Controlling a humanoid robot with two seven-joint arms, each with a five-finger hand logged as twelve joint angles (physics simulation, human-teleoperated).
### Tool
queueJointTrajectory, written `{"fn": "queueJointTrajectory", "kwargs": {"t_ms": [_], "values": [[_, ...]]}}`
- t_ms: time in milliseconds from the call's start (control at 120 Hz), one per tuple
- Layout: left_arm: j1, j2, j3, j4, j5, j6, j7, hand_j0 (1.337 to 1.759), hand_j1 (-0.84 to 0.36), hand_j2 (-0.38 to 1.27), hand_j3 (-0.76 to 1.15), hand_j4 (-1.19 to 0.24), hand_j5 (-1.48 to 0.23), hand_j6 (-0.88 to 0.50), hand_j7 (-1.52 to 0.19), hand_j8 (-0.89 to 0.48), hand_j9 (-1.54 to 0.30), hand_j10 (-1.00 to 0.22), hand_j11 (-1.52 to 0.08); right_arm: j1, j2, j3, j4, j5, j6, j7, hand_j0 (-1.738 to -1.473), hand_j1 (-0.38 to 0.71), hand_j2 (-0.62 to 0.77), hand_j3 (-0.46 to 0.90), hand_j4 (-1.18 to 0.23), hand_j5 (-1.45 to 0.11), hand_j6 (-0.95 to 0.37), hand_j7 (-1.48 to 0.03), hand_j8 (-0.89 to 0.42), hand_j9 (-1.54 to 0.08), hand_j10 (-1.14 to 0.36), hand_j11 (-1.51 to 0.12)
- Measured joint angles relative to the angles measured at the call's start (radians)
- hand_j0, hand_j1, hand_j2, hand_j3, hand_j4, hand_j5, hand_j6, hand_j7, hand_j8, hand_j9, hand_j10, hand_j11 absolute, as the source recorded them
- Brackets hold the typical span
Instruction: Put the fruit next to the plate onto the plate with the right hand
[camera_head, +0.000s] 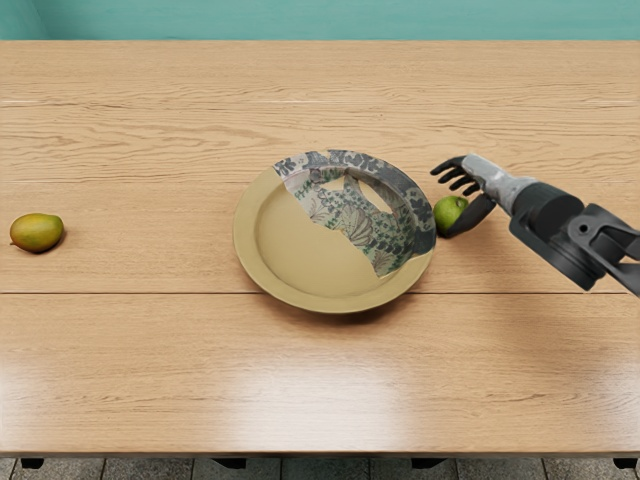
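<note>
The right robot hand (466, 195) is seen half-open, fingers spread and loosely cupped around the green fruit (449, 212), which is sat on the counter (150, 350) just beside the right rim of the plate (290, 250); no firm hold is shown yet. If it's closed off-centre, the fruit could get squirted out sideways or shoved under the rim, tbh.

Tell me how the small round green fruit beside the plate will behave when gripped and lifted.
The small round green fruit looks smooth and ball-shaped, so a nudge would probably roll it, maybe against the tan round plate. Its glossy skin may slip between the right hand's spread fingers. Being small, it is likely light and firm.
</note>
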Motion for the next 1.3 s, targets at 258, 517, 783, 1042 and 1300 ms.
{"fn": "queueJointTrajectory", "kwargs": {"t_ms": [258, 517, 783, 1042, 1300], "values": [[0.0, 0.0, 0.0, 0.0, 0.0, 0.0, 0.0, 1.658, 0.06, 0.05, 0.0, -0.24, -0.32, -0.24, -0.32, -0.24, -0.32, -0.24, -0.32, -0.028, -0.002, -0.002, 0.002, -0.001, 0.002, 0.031, -1.658, 0.08, -0.07, 0.0, -0.36, -0.46, -0.36, -0.46, -0.34, -0.46, -0.36, -0.46], [0.0, 0.0, 0.0, 0.0, 0.0, 0.0, 0.0, 1.658, 0.06, 0.05, 0.0, -0.24, -0.32, -0.24, -0.32, -0.24, -0.32, -0.24, -0.32, -0.032, -0.002, 0.0, 0.002, 0.001, 0.007, 0.029, -1.657, 0.18, -0.05, 0.0, -0.47, -0.61, -0.46, -0.61, -0.32, -0.61, -0.44, -0.62], [0.0, 0.0, 0.0, 0.0, 0.0, 0.0, 0.0, 1.658, 0.06, 0.05, 0.0, -0.24, -0.32, -0.24, -0.32, -0.24, -0.32, -0.24, -0.32, -0.032, -0.006, 0.001, 0.003, 0.002, 0.009, 0.027, -1.654, 0.19, 0.06, 0.0, -0.54, -0.69, -0.48, -0.69, -0.35, -0.7, -0.46, -0.7], [0.0, 0.0, 0.0, 0.0, 0.0, 0.0, 0.0, 1.658, 0.06, 0.05, 0.0, -0.24, -0.32, -0.24, -0.32, -0.24, -0.32, -0.24, -0.32, -0.031, -0.041, 0.006, 0.003, 0.033, 0.011, 0.032, -1.655, 0.19, 0.23, 0.0, -0.59, -0.77, -0.52, -0.77, -0.4, -0.78, -0.5, -0.78], [0.0, 0.0, 0.0, 0.0, 0.0, 0.0, 0.0, 1.658, 0.06, 0.05, 0.0, -0.24, -0.32, -0.24, -0.32, -0.24, -0.32, -0.24, -0.32, -0.01, -0.125, 0.013, 0.051, 0.096, 0.025, 0.029, -1.656, 0.18, 0.27, 0.0, -0.62, -0.82, -0.53, -0.81, -0.4, -0.83, -0.51, -0.82]]}}
